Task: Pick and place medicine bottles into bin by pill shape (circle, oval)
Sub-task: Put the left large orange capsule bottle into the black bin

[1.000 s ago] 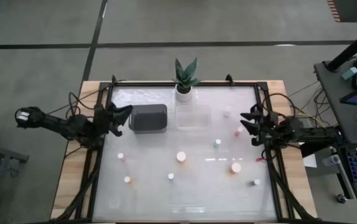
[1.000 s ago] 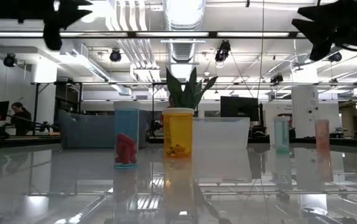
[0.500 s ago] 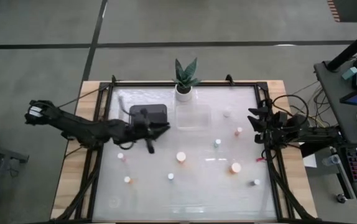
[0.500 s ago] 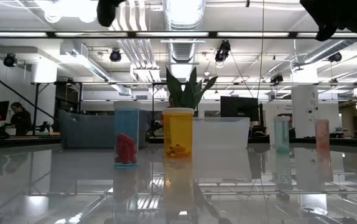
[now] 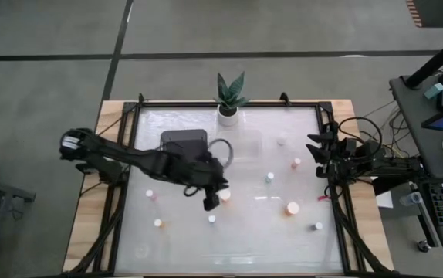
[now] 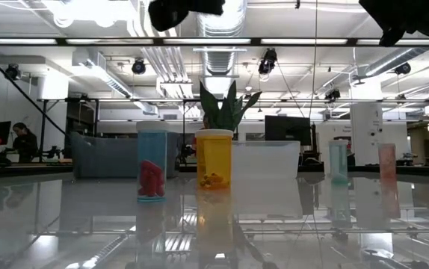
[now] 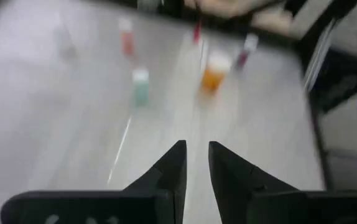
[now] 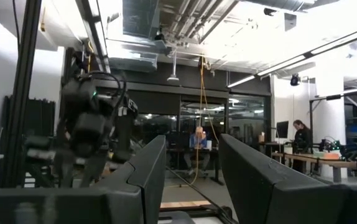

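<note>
Several small white-capped medicine bottles stand upright on the glossy white table [image 5: 183, 247]. My left gripper [image 5: 210, 199] is out over the table's middle, just left of a wide orange bottle [image 5: 224, 194]. Its fingers stand narrowly apart and empty [image 7: 196, 155]. Its wrist view shows an orange bottle [image 7: 214, 71] and a teal one [image 7: 140, 86] ahead. My right gripper [image 5: 314, 150] waits open [image 8: 191, 152] at the table's right edge, raised. The low view shows the orange bottle [image 6: 214, 159] and a blue one with red pills [image 6: 152, 163].
A dark grey bin [image 5: 177, 139] and a clear bin [image 5: 241, 144] stand at the back, with a potted plant [image 5: 229, 96] behind them. More bottles stand at the left [image 5: 150, 194], the near left [image 5: 158, 222] and the right [image 5: 292, 208]. Black frame rails run along both sides.
My left arm has swung from the table's left edge out over the table, toward the right and the near edge, past the grey bin to beside the wide orange bottle. My right gripper has risen a little at the right edge. No bottle has moved.
</note>
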`<act>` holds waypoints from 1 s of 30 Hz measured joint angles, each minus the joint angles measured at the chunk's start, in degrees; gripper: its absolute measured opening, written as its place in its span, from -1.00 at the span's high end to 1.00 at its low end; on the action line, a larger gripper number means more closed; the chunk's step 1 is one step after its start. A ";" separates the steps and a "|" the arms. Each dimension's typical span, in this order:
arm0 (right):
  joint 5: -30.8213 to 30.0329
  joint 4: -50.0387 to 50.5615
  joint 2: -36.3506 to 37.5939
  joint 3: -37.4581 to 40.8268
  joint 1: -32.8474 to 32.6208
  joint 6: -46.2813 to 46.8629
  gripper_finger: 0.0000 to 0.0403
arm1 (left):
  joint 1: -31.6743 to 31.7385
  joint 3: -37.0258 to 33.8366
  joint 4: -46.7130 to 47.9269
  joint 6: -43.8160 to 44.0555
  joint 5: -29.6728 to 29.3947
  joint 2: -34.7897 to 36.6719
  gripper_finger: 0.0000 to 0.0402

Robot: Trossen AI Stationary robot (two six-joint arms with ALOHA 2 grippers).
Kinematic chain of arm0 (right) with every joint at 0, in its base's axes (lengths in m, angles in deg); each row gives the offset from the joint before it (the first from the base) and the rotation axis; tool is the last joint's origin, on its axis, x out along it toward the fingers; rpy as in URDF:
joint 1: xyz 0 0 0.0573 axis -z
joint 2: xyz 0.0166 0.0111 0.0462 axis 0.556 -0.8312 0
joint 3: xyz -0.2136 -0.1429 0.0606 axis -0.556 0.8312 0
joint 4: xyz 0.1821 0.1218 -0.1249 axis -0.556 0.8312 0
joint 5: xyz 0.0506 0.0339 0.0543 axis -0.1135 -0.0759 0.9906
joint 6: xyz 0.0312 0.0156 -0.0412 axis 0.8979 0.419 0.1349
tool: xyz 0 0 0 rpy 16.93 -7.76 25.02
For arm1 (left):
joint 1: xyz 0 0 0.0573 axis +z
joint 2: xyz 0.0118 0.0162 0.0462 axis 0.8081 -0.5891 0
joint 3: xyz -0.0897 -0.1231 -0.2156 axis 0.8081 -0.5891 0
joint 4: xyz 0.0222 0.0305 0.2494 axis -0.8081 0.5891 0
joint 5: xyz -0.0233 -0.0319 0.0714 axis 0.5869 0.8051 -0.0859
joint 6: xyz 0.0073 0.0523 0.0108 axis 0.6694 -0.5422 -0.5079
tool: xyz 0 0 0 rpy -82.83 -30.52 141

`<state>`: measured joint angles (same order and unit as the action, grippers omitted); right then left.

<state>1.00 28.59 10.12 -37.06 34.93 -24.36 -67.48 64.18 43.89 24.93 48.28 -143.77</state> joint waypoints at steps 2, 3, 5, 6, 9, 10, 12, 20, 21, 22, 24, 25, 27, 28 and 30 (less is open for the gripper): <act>0.00 0.04 0.00 0.00 0.00 0.11 0.30 | 0.01 1.84 3.79 -0.26 0.95 -2.78 0.74; 0.00 0.07 0.00 0.00 0.00 0.33 0.30 | 0.01 2.40 4.72 -0.31 1.35 -4.02 0.74; 0.00 0.10 0.00 0.00 0.00 0.50 0.30 | 0.01 2.98 5.27 -0.89 1.42 -6.27 0.74; 0.01 0.13 0.00 0.00 0.00 0.52 0.30 | 0.01 3.14 5.59 -1.62 1.42 -7.36 0.74; 0.06 0.33 0.00 0.00 0.00 0.57 0.30 | 0.01 3.14 5.74 -4.43 1.53 -10.33 0.68; 0.07 0.43 0.00 0.00 0.00 0.59 0.30 | 0.00 3.14 5.74 -5.29 1.58 -11.08 0.64; 0.07 0.85 0.00 0.00 0.00 0.61 0.30 | -0.01 3.14 5.69 -6.08 1.84 -12.34 0.52; 0.05 2.24 0.00 -0.02 0.00 0.10 0.30 | 0.08 3.14 5.59 -6.37 1.62 -14.94 -0.13; 0.03 2.41 0.00 -0.02 0.00 0.11 0.30 | 0.08 3.14 5.50 -6.39 0.88 -15.00 -0.20; 0.04 2.63 0.00 -0.02 0.00 0.09 0.30 | 0.08 3.14 5.50 -6.42 0.04 -15.10 -0.27; 0.03 2.80 0.00 -0.02 0.00 0.11 0.30 | 0.09 2.95 5.52 -6.44 -0.36 -15.23 -0.39; 0.03 2.86 0.00 -0.02 0.00 0.17 0.30 | 0.11 2.79 5.48 -6.40 -0.40 -15.24 -0.44; 0.04 2.89 0.00 -0.02 0.00 0.53 0.30 | 0.14 2.14 4.42 -5.97 -0.51 -15.24 -0.50; 0.03 2.95 0.00 -0.02 0.00 0.57 0.30 | 0.14 1.70 3.83 -5.86 -0.53 -15.24 -0.52; 0.03 3.13 0.00 -0.02 0.00 0.56 0.30 | 0.14 0.73 2.73 -5.84 -0.54 -15.24 -0.53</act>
<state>1.02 31.73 10.12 -37.08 34.93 -23.80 -67.34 64.91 46.62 19.09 47.74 -159.01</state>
